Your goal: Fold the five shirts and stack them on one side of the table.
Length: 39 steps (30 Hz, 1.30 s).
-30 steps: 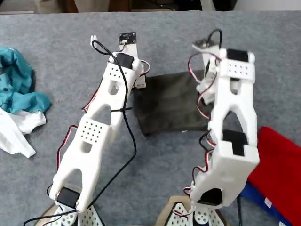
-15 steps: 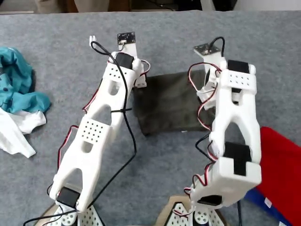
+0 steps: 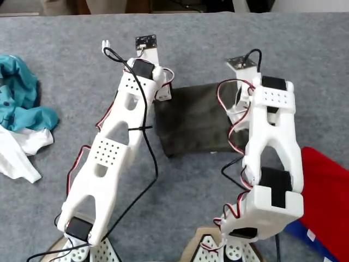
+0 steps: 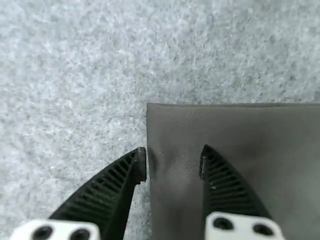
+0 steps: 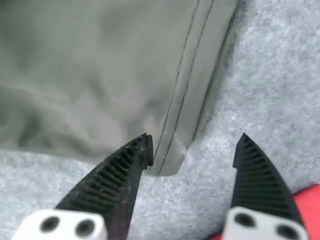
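Dark shirt (image 3: 193,117): folded flat rectangle, smooth matte cloth, mid table, btwn arms.
L claw (image 4: 172,161): ribbed black fingers apart, straddling shirt's side edge.
R claw (image 5: 195,144): apart, over double-stitched hem corner.
Table (image 3: 65,65): grey, felt-like nap.
Others: red shirt (image 3: 324,188) flat at right edge; teal shirt (image 3: 19,98) and white shirt (image 3: 16,150) crumpled at left.

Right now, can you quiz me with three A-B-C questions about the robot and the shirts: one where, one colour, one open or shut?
1. Where is the dark shirt?
A. On a chair.
B. Hanging off the table.
C. Flat between the two arms.

2. What colour is the crumpled shirt beside the white shirt?
A. Orange.
B. Teal.
C. Purple.

3. How is the left gripper?
A. Open.
B. Shut on a sock.
C. Shut on a cup.

Answers: C, the high view shows it lying between the arms. B, the teal shirt lies bunched beside the white one. A, its jaws stand apart across the dark shirt's edge.
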Each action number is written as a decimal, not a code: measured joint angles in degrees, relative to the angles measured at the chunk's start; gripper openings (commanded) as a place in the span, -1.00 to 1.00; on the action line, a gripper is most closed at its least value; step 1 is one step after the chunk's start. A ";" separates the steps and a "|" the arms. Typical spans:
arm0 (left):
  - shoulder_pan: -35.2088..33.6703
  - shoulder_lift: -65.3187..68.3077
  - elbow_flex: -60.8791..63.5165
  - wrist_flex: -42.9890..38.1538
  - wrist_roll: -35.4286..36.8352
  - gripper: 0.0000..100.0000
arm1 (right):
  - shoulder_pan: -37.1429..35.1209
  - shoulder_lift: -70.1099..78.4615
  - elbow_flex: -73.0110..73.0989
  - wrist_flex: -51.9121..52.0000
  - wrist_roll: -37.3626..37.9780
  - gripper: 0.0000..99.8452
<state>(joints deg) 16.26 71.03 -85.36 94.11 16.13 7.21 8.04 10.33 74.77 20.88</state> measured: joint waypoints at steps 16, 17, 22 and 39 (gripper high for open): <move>-0.18 4.75 -2.02 -3.43 -2.29 -0.94 | -0.44 23.38 -14.15 0.79 -1.14 -0.77; -0.18 4.75 -2.02 -3.78 -2.29 -0.96 | -0.53 23.56 -14.33 0.79 -1.14 -0.83; 0.00 4.75 -2.02 -4.31 -2.20 -0.96 | -0.70 23.91 -15.12 0.79 -1.14 -0.99; 0.18 3.60 -1.93 -2.81 2.11 -0.96 | -0.70 17.14 -15.12 4.40 -2.64 -0.99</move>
<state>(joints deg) 16.44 74.64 -87.30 91.30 18.24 6.51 25.19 -4.79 79.16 18.24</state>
